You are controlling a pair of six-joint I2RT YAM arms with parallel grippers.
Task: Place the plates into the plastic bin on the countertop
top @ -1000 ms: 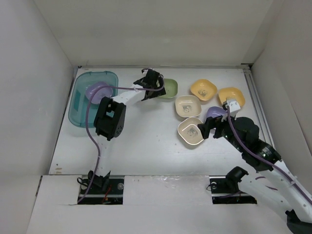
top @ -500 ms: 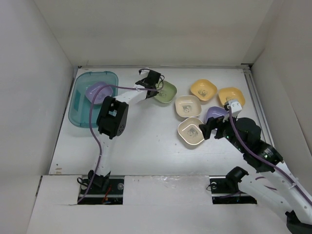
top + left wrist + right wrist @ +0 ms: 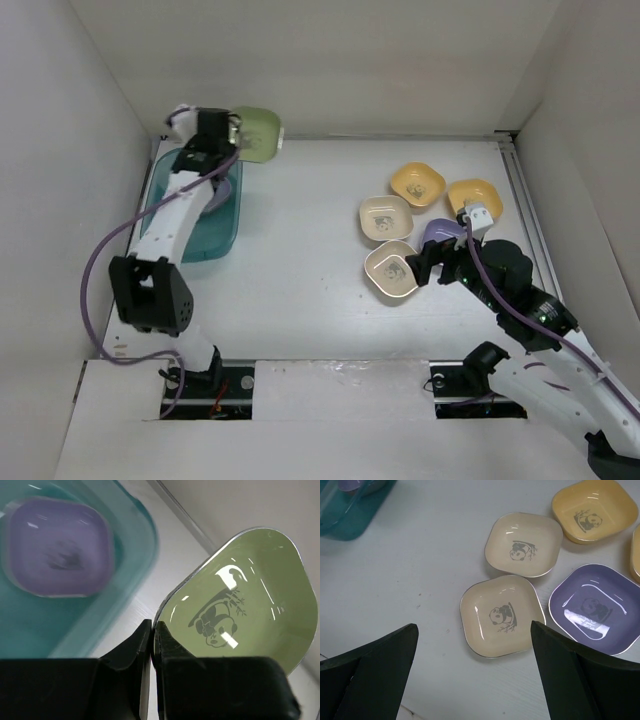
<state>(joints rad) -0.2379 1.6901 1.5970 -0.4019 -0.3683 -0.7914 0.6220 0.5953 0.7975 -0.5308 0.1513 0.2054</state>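
Observation:
My left gripper [image 3: 152,625] is shut on the rim of a green plate [image 3: 240,605]. It holds the plate tilted in the air over the far right corner of the teal plastic bin [image 3: 127,587]. One purple plate [image 3: 57,552] lies inside the bin [image 3: 175,235]. In the top view the green plate [image 3: 258,133] hangs by the back wall. My right gripper [image 3: 474,627] is open, hovering above a cream plate [image 3: 500,616] on the countertop [image 3: 410,575] and touching nothing. A second cream plate [image 3: 524,545], a purple plate [image 3: 592,607] and a yellow plate [image 3: 594,511] lie beside it.
Another yellow plate [image 3: 474,196] sits at the far right of the group, near the right wall. White walls close in the countertop [image 3: 300,250] on three sides. The left arm stretches over the bin's near half.
The left gripper closed on the green plate at the back middle, then lifted and swung it left over the bin's far corner. The right arm has hardly moved.

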